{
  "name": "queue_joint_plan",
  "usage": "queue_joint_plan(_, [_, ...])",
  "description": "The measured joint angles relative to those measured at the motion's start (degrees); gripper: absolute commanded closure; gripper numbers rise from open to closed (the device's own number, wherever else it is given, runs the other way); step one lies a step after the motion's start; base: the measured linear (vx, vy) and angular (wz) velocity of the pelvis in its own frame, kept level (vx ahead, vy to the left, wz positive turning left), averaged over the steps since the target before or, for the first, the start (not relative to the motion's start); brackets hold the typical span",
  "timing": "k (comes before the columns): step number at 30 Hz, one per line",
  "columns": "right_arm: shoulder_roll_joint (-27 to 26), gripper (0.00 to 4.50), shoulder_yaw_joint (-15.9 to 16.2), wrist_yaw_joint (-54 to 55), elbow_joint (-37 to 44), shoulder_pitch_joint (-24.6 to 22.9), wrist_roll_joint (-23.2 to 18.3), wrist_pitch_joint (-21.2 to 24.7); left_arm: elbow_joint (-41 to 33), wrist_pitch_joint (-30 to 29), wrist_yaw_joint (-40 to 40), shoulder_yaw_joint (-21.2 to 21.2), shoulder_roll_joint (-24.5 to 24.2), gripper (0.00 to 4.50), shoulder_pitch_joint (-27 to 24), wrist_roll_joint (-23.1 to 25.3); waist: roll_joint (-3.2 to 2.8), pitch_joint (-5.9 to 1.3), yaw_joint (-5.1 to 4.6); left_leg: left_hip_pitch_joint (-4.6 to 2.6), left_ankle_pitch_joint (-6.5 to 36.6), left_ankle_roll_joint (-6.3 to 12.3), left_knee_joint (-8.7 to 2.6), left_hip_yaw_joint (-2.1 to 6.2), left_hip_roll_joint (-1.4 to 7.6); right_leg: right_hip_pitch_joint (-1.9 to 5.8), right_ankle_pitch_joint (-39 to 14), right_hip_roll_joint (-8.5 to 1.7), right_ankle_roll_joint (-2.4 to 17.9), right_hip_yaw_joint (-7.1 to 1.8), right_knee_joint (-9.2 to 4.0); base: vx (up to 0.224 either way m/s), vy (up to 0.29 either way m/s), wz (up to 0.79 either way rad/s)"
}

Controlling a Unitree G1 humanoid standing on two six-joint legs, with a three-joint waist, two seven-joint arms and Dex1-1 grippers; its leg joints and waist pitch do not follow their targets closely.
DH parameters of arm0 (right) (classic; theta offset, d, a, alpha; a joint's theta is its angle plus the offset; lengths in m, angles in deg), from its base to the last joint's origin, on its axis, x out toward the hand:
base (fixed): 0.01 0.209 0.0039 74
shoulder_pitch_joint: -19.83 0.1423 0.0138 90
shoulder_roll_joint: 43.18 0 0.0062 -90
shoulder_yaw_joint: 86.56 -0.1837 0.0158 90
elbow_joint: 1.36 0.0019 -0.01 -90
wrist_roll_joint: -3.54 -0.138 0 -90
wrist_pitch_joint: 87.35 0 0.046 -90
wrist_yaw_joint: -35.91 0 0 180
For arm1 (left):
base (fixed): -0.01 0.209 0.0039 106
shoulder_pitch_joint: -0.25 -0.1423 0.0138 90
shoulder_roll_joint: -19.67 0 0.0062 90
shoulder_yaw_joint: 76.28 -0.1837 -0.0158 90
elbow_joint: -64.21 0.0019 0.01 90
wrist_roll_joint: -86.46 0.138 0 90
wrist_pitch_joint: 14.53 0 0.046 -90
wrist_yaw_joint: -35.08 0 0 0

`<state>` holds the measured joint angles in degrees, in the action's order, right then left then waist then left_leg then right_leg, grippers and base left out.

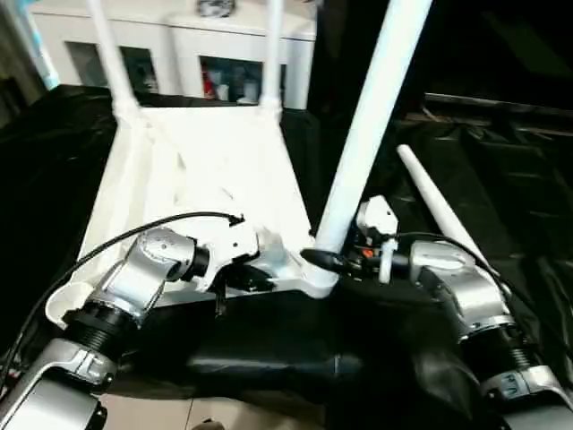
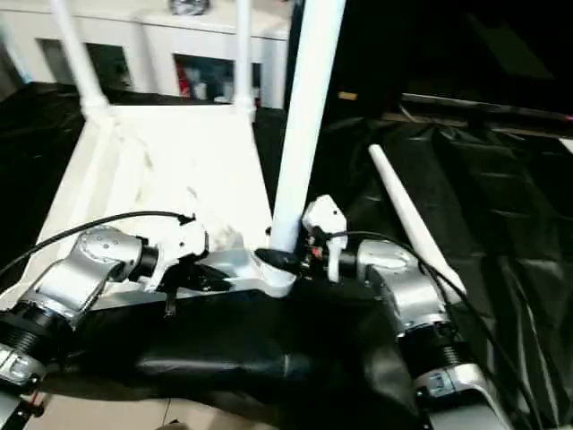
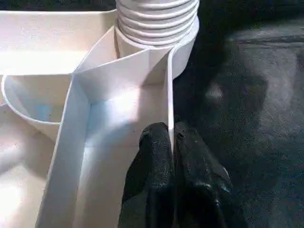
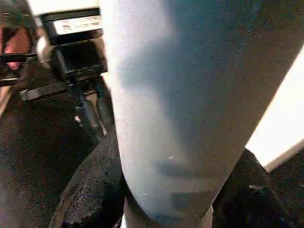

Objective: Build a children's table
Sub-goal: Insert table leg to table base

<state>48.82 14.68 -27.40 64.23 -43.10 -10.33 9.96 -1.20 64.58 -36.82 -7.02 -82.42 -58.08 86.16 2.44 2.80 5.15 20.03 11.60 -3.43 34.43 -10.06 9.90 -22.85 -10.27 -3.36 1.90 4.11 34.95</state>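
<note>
1. The children's table top (image 1: 206, 170) lies upside down on a black sheet (image 1: 501, 197), ribbed underside up. Two legs (image 1: 112, 63) already stand in the far corner sockets.

2. A third leg (image 1: 367, 134) stands in the near corner socket (image 1: 318, 282) on the robot's right, leaning slightly. In the left wrist view its ridged base (image 3: 156, 21) sits at the socket mouth with several ridges showing above the rim, so it looks only partly seated.

3. The right gripper (image 1: 336, 262) is clamped around this leg just above the socket, one black finger on each side of the tube. The left gripper (image 3: 171, 156) is pinched shut on the thin near edge wall of the top, beside that socket, steadying it.

4. The step in hand appears to be seating the third leg. The next move likely calls for turning or pressing the leg down until the ridges vanish, while the left gripper holds the top against the twist.

5. The fourth leg (image 1: 439, 210) lies loose on the sheet just beyond the right arm. The near socket (image 1: 63, 305) on the robot's left stands empty, awaiting it. A white cabinet (image 1: 179, 45) stands behind.
</note>
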Motion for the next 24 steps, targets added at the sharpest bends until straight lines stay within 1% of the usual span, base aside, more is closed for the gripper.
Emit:
queue_joint_plan(7, [-0.2, 2.62, 0.3, -1.8, -0.3, 0.1, 0.0, -0.2, -0.3, 0.4, -1.2, 0.0, -0.4, 4.5, -0.3, 0.0, 0.02, 0.01, 0.01, -0.03, 0.0, -0.01, 0.03, 0.0, 0.0, 0.04, 0.0, 0.0, 0.0, 0.0, 0.01, 0.0, 0.0, 0.0])
queue_joint_plan(9, [-0.7, 2.62, 0.2, -1.5, -0.8, 0.3, 0.0, -0.2, -0.3, 0.3, -0.7, 0.0, -0.2, 4.5, -0.3, 0.0, 0.02, 0.01, -0.01, -0.03, 0.0, -0.01, 0.03, 0.0, 0.0, 0.04, 0.0, 0.0, 0.0, 0.0, 0.01, 0.0, 0.0, 0.0])
queue_joint_plan(11, [-1.7, 2.62, -0.7, 1.2, -2.2, 0.9, 0.3, -0.4, 0.1, -0.7, 1.8, 0.4, 0.7, 4.5, -0.2, 0.1, 0.02, 0.01, -0.08, -0.06, -0.1, -0.06, 0.04, 0.0, 0.0, 0.04, 0.0, 0.0, 0.0, -0.01, 0.04, 0.0, 0.0, 0.0])
queue_joint_plan(13, [-3.8, 2.62, -2.1, 7.2, -5.4, 2.5, 1.4, -0.8, 1.1, -3.3, 5.8, 1.6, 2.3, 4.5, 0.6, 0.5, 0.06, 0.06, -0.39, -0.06, -0.1, -0.14, 0.04, 0.0, 0.0, 0.0, 0.0, 0.0, 0.0, -0.01, 0.04, 0.0, 0.0, 0.0])
queue_joint_plan(15, [-5.2, 2.62, -3.0, 12.4, -7.4, 3.5, 2.4, -1.4, 1.6, -5.9, 8.7, 1.9, 3.8, 4.5, 1.6, 1.1, 0.13, 0.14, -0.97, -0.06, -0.2, -0.23, 0.04, 0.0, 0.0, -0.06, 0.0, 0.0, 0.0, 0.0, 0.03, 0.0, 0.0, 0.0])
queue_joint_plan(17, [-7.0, 2.62, -4.5, 18.3, -10.5, 5.4, 3.1, -1.9, 1.7, -10.5, 13.4, 3.1, 6.3, 4.5, 2.4, 1.4, 0.11, 0.16, -1.79, -0.06, -0.2, -0.26, 0.05, 0.0, 0.0, -0.08, 0.1, 0.0, 0.0, 0.0, 0.04, 0.0, 0.0, 0.0])
queue_joint_plan(19, [-8.2, 2.62, -5.3, 22.3, -12.7, 7.1, 3.6, -2.2, 1.7, -14.1, 16.9, 3.9, 8.7, 4.5, 3.1, 1.5, 0.09, 0.17, -2.2, -0.04, -0.2, -0.26, 0.03, 0.0, 0.01, -0.17, 0.1, 0.0, 0.0, 0.01, 0.06, 0.0, 0.0, 0.0])
queue_joint_plan(21, [-9.5, 2.62, -6.0, 25.5, -15.2, 8.4, 3.7, -2.7, 1.9, -16.8, 19.4, 4.6, 10.8, 4.5, 3.7, 1.4, 0.04, 0.2, -2.38, 0.06, -0.2, -0.27, 0.02, 0.02, 0.05, -0.14, 0.1, 0.06, 0.0, 0.01, 0.09, 0.0, 0.0, 0.0])
queue_joint_plan(22, [-11.0, 2.62, -6.6, 30.3, -18.4, 11.2, 4.8, -2.7, 3.2, -18.9, 23.0, 5.0, 12.7, 4.5, 5.4, 2.3, -0.05, 0.26, -2.68, 0.04, -0.2, -0.29, 0.0, 0.04, 0.06, -0.21, 0.1, 0.08, 0.0, 0.03, 0.09, 0.0, 0.0, 0.0])
queue_joint_plan(24, [-12.7, 2.62, -8.0, 35.7, -22.1, 14.0, 5.4, -2.7, 5.0, -20.0, 27.3, 5.2, 15.3, 4.5, 7.1, 3.2, -0.09, 0.28, -2.8, 0.05, -0.2, -0.29, -0.02, 0.04, 0.06, -0.26, 0.3, 0.08, 0.3, 0.04, 0.06, 0.0, 0.0, 0.0])
